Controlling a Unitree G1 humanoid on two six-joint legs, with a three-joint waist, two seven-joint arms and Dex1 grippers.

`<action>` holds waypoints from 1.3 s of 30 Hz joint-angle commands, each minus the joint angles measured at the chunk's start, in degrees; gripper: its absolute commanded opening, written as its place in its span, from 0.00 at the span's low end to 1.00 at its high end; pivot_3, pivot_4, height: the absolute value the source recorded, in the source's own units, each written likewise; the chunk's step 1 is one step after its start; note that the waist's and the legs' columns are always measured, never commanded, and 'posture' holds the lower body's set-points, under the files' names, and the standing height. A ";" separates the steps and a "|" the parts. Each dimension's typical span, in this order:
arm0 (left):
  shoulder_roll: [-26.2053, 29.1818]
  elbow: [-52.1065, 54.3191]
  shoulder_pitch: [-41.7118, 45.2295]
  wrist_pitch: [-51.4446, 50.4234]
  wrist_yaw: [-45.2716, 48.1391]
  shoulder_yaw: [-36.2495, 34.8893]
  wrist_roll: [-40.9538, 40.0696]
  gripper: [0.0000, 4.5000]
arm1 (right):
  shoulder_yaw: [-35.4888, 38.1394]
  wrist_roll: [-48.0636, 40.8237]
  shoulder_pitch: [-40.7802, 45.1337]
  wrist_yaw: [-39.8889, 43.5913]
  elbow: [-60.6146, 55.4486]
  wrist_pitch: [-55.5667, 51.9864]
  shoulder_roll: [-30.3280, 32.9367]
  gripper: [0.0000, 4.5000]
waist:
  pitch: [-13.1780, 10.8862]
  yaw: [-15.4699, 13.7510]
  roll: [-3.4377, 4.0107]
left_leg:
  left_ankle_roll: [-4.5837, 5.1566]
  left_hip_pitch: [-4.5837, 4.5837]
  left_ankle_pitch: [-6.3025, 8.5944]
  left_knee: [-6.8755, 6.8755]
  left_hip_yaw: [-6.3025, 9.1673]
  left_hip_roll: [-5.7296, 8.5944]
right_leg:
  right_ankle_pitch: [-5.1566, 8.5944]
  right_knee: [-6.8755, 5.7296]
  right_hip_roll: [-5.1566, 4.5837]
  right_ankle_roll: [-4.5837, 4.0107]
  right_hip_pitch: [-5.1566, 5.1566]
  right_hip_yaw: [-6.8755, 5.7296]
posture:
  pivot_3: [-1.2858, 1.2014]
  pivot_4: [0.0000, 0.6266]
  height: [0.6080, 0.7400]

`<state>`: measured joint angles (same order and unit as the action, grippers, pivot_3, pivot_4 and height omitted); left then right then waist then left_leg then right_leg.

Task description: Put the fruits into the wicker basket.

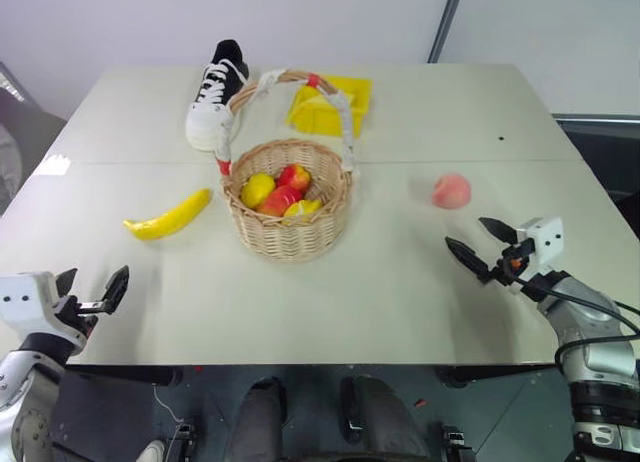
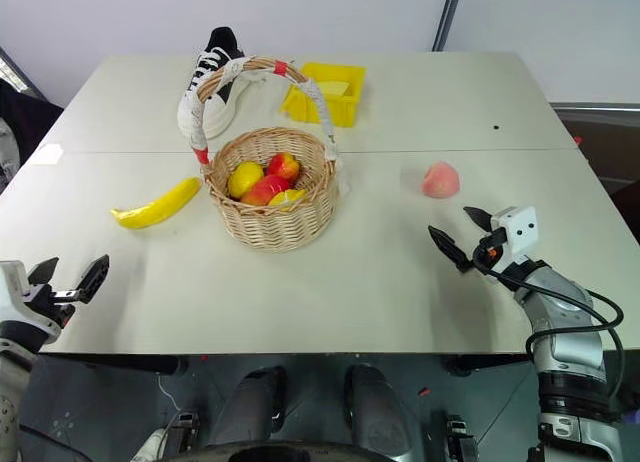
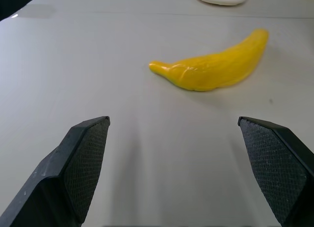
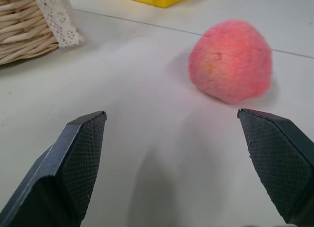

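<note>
A yellow banana (image 1: 168, 215) lies on the table left of the wicker basket (image 1: 287, 234), which holds several fruits and has a white handle with red bands. A pink-orange peach (image 1: 451, 191) sits to the basket's right. My left gripper (image 1: 93, 287) is open near the front left edge, a short way before the banana (image 3: 213, 67), holding nothing. Over at the front right my right gripper (image 1: 479, 242) stands open and empty, facing the peach (image 4: 231, 61) just ahead of it.
A black-and-white sneaker (image 1: 216, 93) and a yellow plastic bin (image 1: 332, 105) stand behind the basket at the back. The table (image 1: 400, 292) has bare room in front of the basket. Its front edge runs just below both grippers.
</note>
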<state>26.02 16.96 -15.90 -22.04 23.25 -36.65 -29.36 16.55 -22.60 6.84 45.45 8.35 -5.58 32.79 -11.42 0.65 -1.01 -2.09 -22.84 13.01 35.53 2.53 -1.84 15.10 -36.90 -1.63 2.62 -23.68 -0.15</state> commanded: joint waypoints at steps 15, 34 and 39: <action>11.51 1.34 8.49 -8.30 3.97 3.39 -2.51 1.00 | -3.00 -7.72 0.77 2.02 -22.29 -10.86 2.12 0.99 | 0.00 0.06 0.00 | 0.00 0.05 0.00 0.00 -0.05 -0.03 | -0.01 -0.09 0.04 0.00 -0.02 0.02 | 0.52 0.24 1.00; 29.92 -35.24 45.16 -7.30 28.21 33.80 13.84 1.00 | -16.02 -18.54 13.52 -0.46 -44.00 -27.84 3.73 0.99 | -0.01 -0.06 -0.05 | 0.04 -0.61 -0.01 0.00 -0.32 -0.02 | -0.20 -0.23 0.08 0.15 -0.79 0.05 | 0.52 0.24 1.00; 26.83 -43.80 50.71 -5.46 30.32 38.48 18.28 1.00 | -16.59 -18.31 13.73 -1.95 -45.15 -28.05 3.02 0.99 | -0.01 0.14 -0.06 | 0.05 -0.60 -0.01 0.05 -0.37 -0.02 | -0.22 -0.31 0.09 0.17 -0.79 0.07 | 0.52 0.24 1.00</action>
<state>52.77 -25.27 33.43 -28.74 52.63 1.39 -12.76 -0.37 -40.79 19.81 44.13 -34.64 -34.43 36.23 -11.42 0.79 -1.07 -2.04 -23.42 13.00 35.60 2.16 -1.87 14.88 -37.24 -1.53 2.79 -24.47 -0.07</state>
